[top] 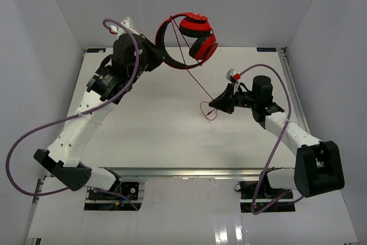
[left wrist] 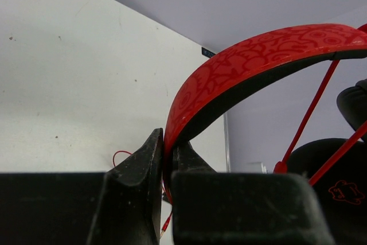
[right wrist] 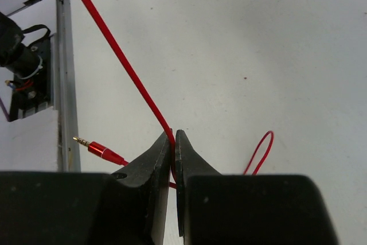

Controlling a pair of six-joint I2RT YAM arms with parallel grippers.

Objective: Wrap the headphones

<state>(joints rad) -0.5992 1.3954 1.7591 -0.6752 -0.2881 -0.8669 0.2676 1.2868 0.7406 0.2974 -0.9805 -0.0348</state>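
From above, the left gripper (top: 162, 61) holds the headphones (top: 198, 37) by the headband (top: 161, 34), up over the far edge of the surface (top: 172, 142). The cable (top: 195, 78) goes tight down to the right gripper (top: 213, 106). Left wrist: the jaws are closed on the headband. Right wrist: the jaws pinch the cable, and the plug (right wrist: 97, 149) is just beside them.

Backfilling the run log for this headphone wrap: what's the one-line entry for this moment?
left hand: shut on headphones at headband, held off table | right hand: shut on cable, taut | plug: loose beside right hand
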